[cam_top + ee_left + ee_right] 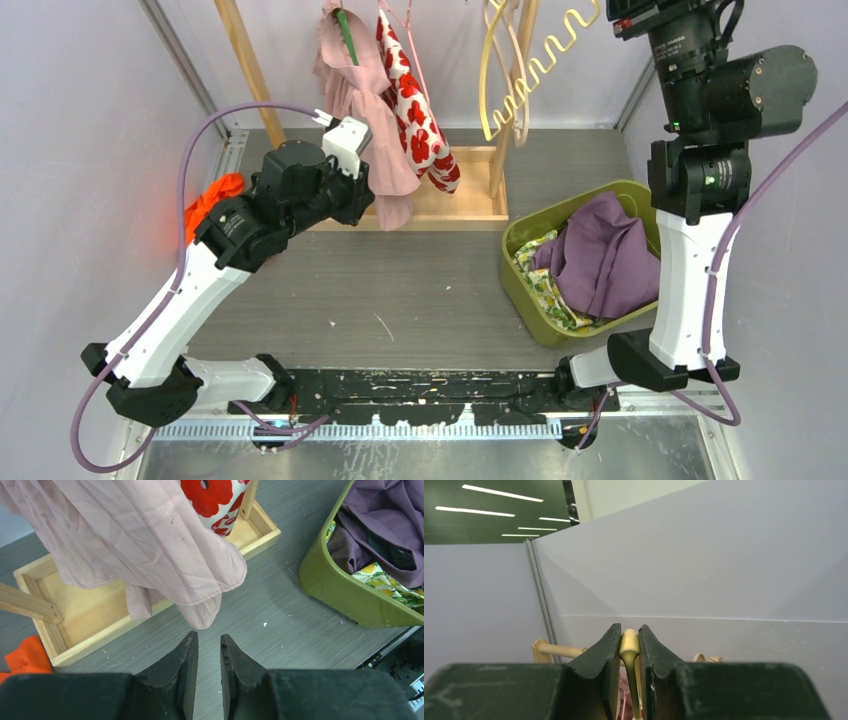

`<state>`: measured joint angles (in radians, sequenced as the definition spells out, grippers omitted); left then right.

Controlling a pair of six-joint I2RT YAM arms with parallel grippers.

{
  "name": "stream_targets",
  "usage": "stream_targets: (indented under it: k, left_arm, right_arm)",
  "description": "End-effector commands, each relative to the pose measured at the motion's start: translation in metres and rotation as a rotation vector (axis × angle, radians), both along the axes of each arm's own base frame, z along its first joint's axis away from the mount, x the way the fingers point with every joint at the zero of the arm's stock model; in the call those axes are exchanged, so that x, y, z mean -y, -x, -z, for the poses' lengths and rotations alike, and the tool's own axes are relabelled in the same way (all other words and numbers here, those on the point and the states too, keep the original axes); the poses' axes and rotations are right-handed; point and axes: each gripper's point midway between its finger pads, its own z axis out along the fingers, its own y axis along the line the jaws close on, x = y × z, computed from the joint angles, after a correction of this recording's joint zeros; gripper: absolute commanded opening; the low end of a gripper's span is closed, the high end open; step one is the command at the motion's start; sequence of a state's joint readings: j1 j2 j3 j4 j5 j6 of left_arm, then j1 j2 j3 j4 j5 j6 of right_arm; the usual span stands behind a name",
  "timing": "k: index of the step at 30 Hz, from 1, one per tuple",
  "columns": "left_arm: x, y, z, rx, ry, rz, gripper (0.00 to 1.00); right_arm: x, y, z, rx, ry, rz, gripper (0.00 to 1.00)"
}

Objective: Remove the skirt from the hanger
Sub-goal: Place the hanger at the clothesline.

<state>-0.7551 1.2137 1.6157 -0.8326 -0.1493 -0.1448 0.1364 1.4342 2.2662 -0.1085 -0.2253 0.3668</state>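
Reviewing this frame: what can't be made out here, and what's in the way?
Top external: how the pink skirt fastens to the green hanger; the upper edge crops it.
Top external: the right end effector, past the upper edge; the right wrist view shows it shut on a yellow hanger.
Top external: the orange cloth, mostly behind the left arm.

The pale pink skirt [355, 110] hangs limp from a green hanger [346, 35] at the back, creased, its stitched hem drooping over the front edge of the wooden base tray [475, 190]. Off to its right a yellow hanger [629, 647] with a wavy bar sits higher up — apart from the skirt.
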Motion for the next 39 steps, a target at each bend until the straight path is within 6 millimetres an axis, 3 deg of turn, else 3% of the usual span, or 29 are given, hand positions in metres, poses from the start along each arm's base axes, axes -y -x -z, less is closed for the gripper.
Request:
stream_targets:
  k: [1, 7, 14, 22, 33, 39]
  left_arm:
    - [0.001, -0.003, -0.012, 0.034, 0.017, 0.0, 0.24]
    - [-0.001, -0.003, -0.011, 0.034, 0.012, -0.005, 0.24]
    - [-0.009, -0.004, -0.01, 0.047, -0.011, -0.032, 0.24]
    - [-0.022, -0.003, -0.007, 0.06, -0.058, -0.062, 0.25]
    - [-0.014, -0.011, -0.01, 0.066, -0.073, -0.046, 0.25]
    - [-0.01, -0.014, -0.014, 0.075, -0.07, -0.037, 0.25]
  right_arm:
    - [0.013, 0.034, -0.034, 0.148, -0.052, 0.038, 0.06]
    - [0.013, 0.009, -0.032, 0.162, -0.1, 0.032, 0.06]
    - [0.009, -0.013, -0.044, 0.21, -0.165, -0.016, 0.05]
    - [0.011, -0.009, -0.06, 0.279, -0.212, -0.031, 0.05]
    - [0.025, 0.029, -0.078, 0.345, -0.23, 0.016, 0.01]
    - [0.025, 0.008, -0.073, 0.325, -0.244, 0.027, 0.01]
